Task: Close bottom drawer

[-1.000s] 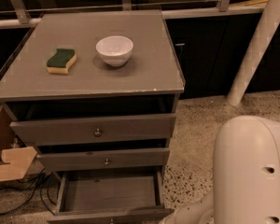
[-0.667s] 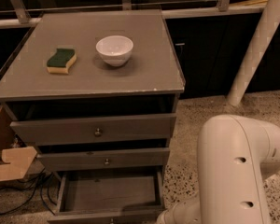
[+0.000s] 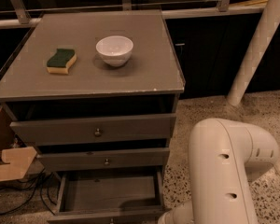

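Count: one cabinet (image 3: 88,80) with three drawers; one bowl (image 3: 114,50) and one sponge (image 3: 61,60) on its top, apart from each other; one arm (image 3: 224,171).

Containers: the bottom drawer (image 3: 109,192) stands pulled out at the cabinet's foot, its bare grey floor showing. The bowl shows its white inside and outer side.

Gripper (image 3: 167,218): at the lower edge of the view, by the bottom drawer's front right corner, largely cut off; cannot tell whether it is released or clenched.

Change: the arm has shifted left toward the cabinet. The bottom drawer is as far out as before.
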Robot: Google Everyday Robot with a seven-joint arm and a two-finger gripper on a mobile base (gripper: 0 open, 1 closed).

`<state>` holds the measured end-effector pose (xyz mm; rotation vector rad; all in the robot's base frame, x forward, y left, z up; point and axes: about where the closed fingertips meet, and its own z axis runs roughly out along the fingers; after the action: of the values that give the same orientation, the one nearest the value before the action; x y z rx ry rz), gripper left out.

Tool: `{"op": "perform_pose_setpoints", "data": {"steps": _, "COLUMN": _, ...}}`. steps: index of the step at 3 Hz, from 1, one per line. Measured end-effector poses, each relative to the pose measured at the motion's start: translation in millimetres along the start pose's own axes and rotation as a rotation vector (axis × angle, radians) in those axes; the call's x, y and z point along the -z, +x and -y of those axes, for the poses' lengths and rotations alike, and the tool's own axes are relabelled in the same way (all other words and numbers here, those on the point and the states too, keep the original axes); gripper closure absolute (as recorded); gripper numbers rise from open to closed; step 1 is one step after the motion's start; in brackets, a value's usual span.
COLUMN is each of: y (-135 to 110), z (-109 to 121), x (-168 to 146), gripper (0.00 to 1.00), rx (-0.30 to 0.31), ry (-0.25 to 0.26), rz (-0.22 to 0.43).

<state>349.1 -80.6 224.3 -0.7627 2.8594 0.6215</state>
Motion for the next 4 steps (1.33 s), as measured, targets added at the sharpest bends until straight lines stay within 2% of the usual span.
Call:
{"op": "perform_pose_setpoints", "data": {"steps": 1, "y": 0, "z": 13, "x": -15, "gripper": 1.0, "rx": -0.04, "ry": 0.013, "rz": 0.012}}
{"op": "perform_pose_setpoints", "data": {"steps": 2, "y": -3, "z": 17, "x": -35, "gripper": 1.0, "rx": -0.052, "ry": 0.005, "rz": 0.023}}
{"op": "perform_pose_setpoints", "data": {"steps": 3, "y": -9, "z": 19, "x": -85, "gripper": 1.0, "rx": -0.049, "ry": -0.046, "rz": 0.049}}
{"op": "perform_pose_setpoints", "data": {"steps": 4, "y": -9, "z": 19, "x": -85, "gripper": 1.0, "rx": -0.049, "ry": -0.045, "rz": 0.049}}
